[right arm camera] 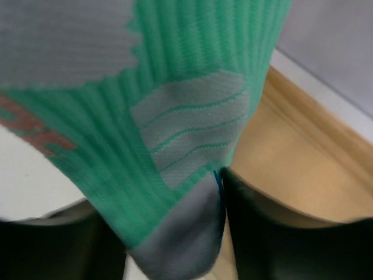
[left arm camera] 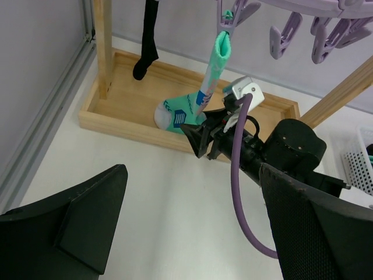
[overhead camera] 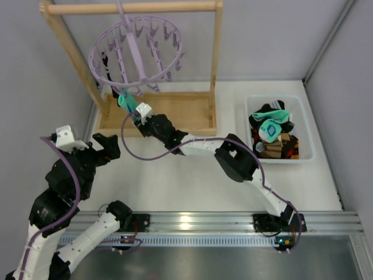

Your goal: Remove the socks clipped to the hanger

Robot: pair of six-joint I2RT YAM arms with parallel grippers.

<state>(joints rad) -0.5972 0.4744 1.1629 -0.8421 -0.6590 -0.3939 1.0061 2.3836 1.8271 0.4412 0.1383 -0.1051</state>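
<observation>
The lilac hanger [overhead camera: 137,52] hangs from the wooden rack's top bar. A teal sock [overhead camera: 125,101] with white and blue marks hangs from one of its clips [left arm camera: 226,22]; a black sock [left arm camera: 149,41] hangs further left. My right gripper [overhead camera: 135,115] reaches under the hanger and is closing on the teal sock's lower part [right arm camera: 175,116], which fills the space between its fingers [right arm camera: 274,233]. It also shows in the left wrist view [left arm camera: 195,137]. My left gripper [overhead camera: 100,147] is open and empty, high over the table at the left [left arm camera: 192,233].
The wooden rack [overhead camera: 175,111] has a tray-like base and two posts. A white basket [overhead camera: 307,134] at the right holds several removed socks. The left wall stands close to the rack. The right arm's purple cable [left arm camera: 239,192] loops between the arms.
</observation>
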